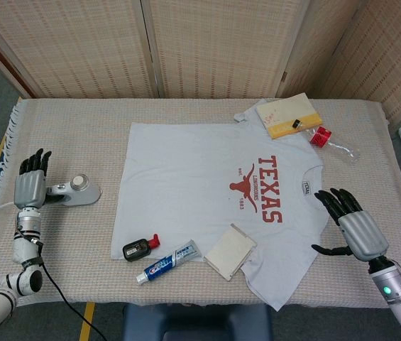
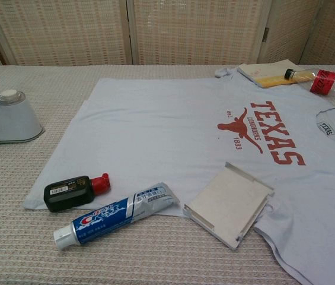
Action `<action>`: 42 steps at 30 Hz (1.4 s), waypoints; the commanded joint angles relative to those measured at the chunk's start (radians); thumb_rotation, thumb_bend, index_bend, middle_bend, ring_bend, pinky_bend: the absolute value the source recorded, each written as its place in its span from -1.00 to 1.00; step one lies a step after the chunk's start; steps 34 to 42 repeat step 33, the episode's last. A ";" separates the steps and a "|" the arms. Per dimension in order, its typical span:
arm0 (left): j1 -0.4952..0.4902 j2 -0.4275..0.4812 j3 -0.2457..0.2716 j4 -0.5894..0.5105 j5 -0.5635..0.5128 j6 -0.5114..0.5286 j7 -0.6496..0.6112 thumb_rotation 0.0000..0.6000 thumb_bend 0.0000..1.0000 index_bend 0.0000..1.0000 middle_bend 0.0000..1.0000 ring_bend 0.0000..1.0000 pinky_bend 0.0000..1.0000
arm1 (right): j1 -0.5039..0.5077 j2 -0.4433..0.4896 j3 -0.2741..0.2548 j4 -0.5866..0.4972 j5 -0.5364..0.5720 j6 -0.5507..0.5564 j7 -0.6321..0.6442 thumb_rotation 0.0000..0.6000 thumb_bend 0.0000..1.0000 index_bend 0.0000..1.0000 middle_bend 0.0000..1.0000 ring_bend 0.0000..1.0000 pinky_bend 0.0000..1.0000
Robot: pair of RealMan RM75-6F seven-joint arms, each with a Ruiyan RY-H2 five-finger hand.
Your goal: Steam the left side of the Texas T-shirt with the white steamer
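The pale grey Texas T-shirt (image 1: pixel 207 192) (image 2: pixel 173 130) lies flat across the middle of the table, red lettering toward the right. The white steamer (image 1: pixel 78 190) (image 2: pixel 8 117) stands on the tablecloth left of the shirt, with no hand gripping it. My left hand (image 1: pixel 30 183) is just left of the steamer, open with fingers pointing up, the thumb still reaching under the handle. My right hand (image 1: pixel 353 222) hovers open off the shirt's right edge, fingers spread. Only a bit of my left hand shows in the chest view.
On the shirt's near edge lie a small black bottle with a red cap (image 1: pixel 140 246) (image 2: pixel 75 192), a toothpaste tube (image 1: pixel 168 261) (image 2: pixel 115 213) and a white flat box (image 1: pixel 230 252) (image 2: pixel 229 203). At the far right sit a yellow-edged book (image 1: pixel 288 114) and a red-labelled bottle (image 1: pixel 322 135).
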 commanded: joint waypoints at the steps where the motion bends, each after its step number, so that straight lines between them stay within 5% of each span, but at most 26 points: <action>1: 0.091 0.208 -0.006 -0.323 -0.062 0.021 0.094 1.00 -1.00 -1.00 -0.83 -0.99 -0.76 | -0.018 0.024 0.012 -0.016 0.022 0.018 -0.018 0.53 -0.83 -1.00 -0.85 -1.00 -0.93; 6: 0.141 0.315 0.002 -0.474 -0.101 0.044 0.127 1.00 -1.00 -0.77 -0.59 -0.81 -0.70 | -0.040 0.035 0.018 -0.019 0.041 0.025 -0.020 0.86 -0.80 -1.00 -0.85 -1.00 -0.93; 13: 0.181 0.372 0.030 -0.557 -0.127 0.075 0.157 1.00 -1.00 -0.82 -0.67 -0.89 -0.69 | -0.058 0.028 0.016 -0.001 0.024 0.035 0.004 0.87 -0.81 -1.00 -0.85 -1.00 -0.93; 17: 0.225 0.389 0.049 -0.608 -0.090 0.168 0.149 1.00 -0.85 -0.50 -0.55 -0.75 -0.62 | -0.082 0.018 0.010 0.009 0.006 0.067 -0.013 1.00 -0.67 -1.00 -0.82 -1.00 -0.88; 22: 0.297 0.391 0.099 -0.651 0.009 0.309 0.114 1.00 -0.74 -0.39 -0.44 -0.67 -0.57 | -0.129 -0.005 0.004 0.032 -0.015 0.136 -0.006 1.00 -0.55 -1.00 -0.78 -0.99 -0.80; 27: 0.370 0.405 0.167 -0.702 0.123 0.427 0.085 1.00 -0.77 -0.46 -0.45 -0.68 -0.58 | -0.174 0.002 -0.007 0.039 -0.029 0.190 0.045 0.96 -0.90 -1.00 -0.79 -1.00 -0.85; 33: 0.453 0.455 0.248 -0.817 0.191 0.505 0.114 1.00 -0.81 -0.49 -0.49 -0.71 -0.59 | -0.233 0.002 -0.008 0.049 -0.012 0.251 0.060 0.76 -0.96 -1.00 -0.80 -1.00 -0.87; 42: 0.453 0.455 0.248 -0.817 0.191 0.505 0.114 1.00 -0.81 -0.49 -0.49 -0.71 -0.59 | -0.233 0.002 -0.008 0.049 -0.012 0.251 0.060 0.76 -0.96 -1.00 -0.80 -1.00 -0.87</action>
